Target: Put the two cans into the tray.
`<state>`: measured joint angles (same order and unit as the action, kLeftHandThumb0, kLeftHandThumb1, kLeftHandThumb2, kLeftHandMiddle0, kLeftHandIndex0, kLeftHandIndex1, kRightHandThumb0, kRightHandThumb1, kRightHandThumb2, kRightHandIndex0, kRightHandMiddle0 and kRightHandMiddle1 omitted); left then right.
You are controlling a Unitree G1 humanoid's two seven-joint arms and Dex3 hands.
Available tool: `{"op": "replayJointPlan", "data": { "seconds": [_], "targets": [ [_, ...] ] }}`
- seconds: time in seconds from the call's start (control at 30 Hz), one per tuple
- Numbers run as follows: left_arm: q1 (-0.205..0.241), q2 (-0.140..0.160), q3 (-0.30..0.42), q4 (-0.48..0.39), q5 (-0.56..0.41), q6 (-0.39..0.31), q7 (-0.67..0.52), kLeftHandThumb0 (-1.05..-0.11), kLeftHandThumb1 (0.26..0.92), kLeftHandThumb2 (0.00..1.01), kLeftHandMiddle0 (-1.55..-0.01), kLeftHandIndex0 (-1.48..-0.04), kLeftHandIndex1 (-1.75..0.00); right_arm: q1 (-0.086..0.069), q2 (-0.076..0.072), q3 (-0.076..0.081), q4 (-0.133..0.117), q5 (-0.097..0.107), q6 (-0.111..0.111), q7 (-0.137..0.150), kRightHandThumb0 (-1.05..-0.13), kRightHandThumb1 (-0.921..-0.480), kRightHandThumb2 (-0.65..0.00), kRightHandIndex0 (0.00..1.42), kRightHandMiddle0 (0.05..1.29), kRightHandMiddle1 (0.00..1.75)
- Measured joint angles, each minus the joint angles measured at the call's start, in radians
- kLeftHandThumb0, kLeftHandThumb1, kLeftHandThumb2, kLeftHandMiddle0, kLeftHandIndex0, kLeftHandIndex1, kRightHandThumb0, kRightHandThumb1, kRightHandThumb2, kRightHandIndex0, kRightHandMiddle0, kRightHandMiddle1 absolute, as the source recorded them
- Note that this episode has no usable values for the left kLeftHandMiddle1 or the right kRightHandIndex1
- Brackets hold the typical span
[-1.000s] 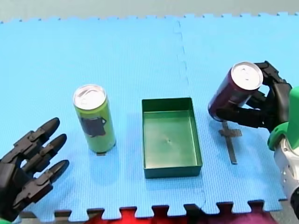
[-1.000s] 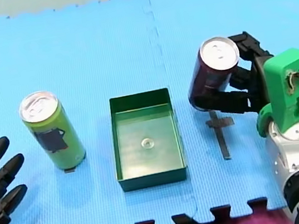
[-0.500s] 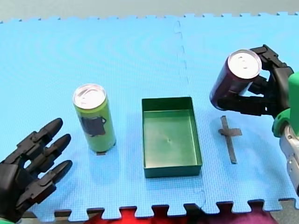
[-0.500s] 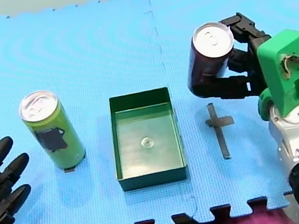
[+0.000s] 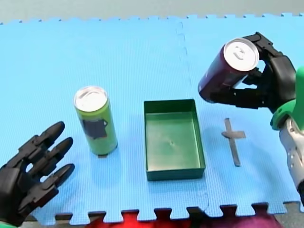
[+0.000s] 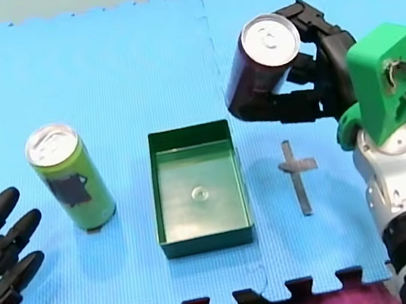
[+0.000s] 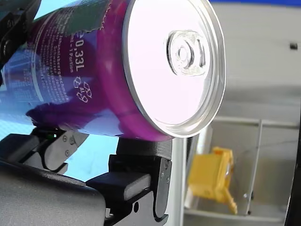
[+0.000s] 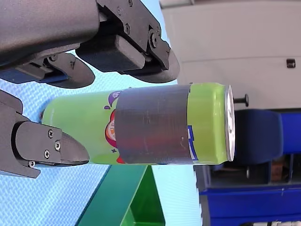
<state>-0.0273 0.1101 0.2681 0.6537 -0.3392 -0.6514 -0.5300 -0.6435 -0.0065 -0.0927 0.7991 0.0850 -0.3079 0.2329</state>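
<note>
A purple can (image 5: 217, 78) is in the air, tilted, with its silver top facing up and right. My right hand (image 6: 314, 78) is shut on it, to the right of and above the green tray's (image 5: 175, 175) far right corner. The first wrist view shows this purple can (image 7: 70, 70) held between black fingers (image 7: 136, 174). A green can (image 5: 97, 123) with a grey tape band stands upright on the mat, left of the tray. My left hand (image 5: 40, 164) is at the lower left, apart from the green can. In the second wrist view the green can (image 8: 155, 125) lies between black fingers (image 8: 127, 47).
A blue foam mat (image 5: 142, 57) covers the whole surface. A grey tape cross (image 5: 232, 142) is stuck to the mat right of the tray, under my right hand. The mat's toothed front edge (image 5: 156, 216) runs along the bottom.
My right hand has lifted the purple can off the tape cross, carried it up and left toward the tray, and tilted it further. My left hand has shifted slightly.
</note>
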Motion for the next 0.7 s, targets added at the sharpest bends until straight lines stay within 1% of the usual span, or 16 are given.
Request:
{"op": "replayJointPlan", "data": {
  "seconds": [0.13, 0.2, 0.27, 0.37, 0.47, 0.57, 0.63, 0.7],
  "targets": [
    [0.001, -0.004, 0.001, 0.0, -0.009, 0.009, -0.003, -1.048, 0.921, 0.18, -0.46, -0.55, -0.01, 0.016, 0.028, 0.019, -0.044, -0.004, 0.025, -0.018, -0.179, -0.79, -0.018, 0.95, 0.57, 1.75],
    [0.001, -0.006, 0.003, -0.001, -0.017, 0.012, -0.004, -1.048, 0.921, 0.17, -0.46, -0.56, -0.01, 0.02, 0.036, 0.026, -0.062, -0.007, 0.038, -0.023, -0.177, -0.791, -0.018, 0.95, 0.57, 1.75],
    [0.001, -0.007, 0.005, -0.001, -0.019, 0.013, -0.004, -1.048, 0.921, 0.17, -0.46, -0.56, -0.01, 0.022, 0.041, 0.031, -0.075, -0.007, 0.049, -0.025, -0.175, -0.791, -0.018, 0.95, 0.57, 1.75],
    [0.002, -0.009, 0.006, -0.003, -0.019, 0.013, -0.004, -1.048, 0.921, 0.16, -0.46, -0.57, -0.02, 0.023, 0.049, 0.036, -0.086, -0.004, 0.058, -0.018, -0.173, -0.791, -0.018, 0.96, 0.57, 1.75],
    [0.004, -0.009, 0.006, -0.009, -0.019, 0.014, -0.003, -1.048, 0.921, 0.16, -0.46, -0.57, -0.01, 0.024, 0.062, 0.043, -0.098, 0.0, 0.065, -0.011, -0.172, -0.791, -0.018, 0.96, 0.57, 1.75],
    [0.007, -0.009, 0.006, -0.021, -0.019, 0.02, 0.002, -1.048, 0.921, 0.16, -0.45, -0.56, -0.01, 0.026, 0.074, 0.055, -0.112, 0.0, 0.075, -0.007, -0.171, -0.791, -0.018, 0.96, 0.56, 1.75],
    [0.01, -0.01, 0.006, -0.027, -0.019, 0.023, 0.004, -1.048, 0.921, 0.15, -0.45, -0.56, -0.01, 0.029, 0.079, 0.063, -0.123, -0.001, 0.088, -0.006, -0.17, -0.791, -0.018, 0.96, 0.56, 1.75],
    [0.013, -0.01, 0.006, -0.033, -0.019, 0.029, 0.005, -1.048, 0.921, 0.15, -0.45, -0.56, -0.01, 0.03, 0.087, 0.073, -0.131, -0.007, 0.098, -0.01, -0.168, -0.791, -0.018, 0.95, 0.56, 1.75]
  ]
}}
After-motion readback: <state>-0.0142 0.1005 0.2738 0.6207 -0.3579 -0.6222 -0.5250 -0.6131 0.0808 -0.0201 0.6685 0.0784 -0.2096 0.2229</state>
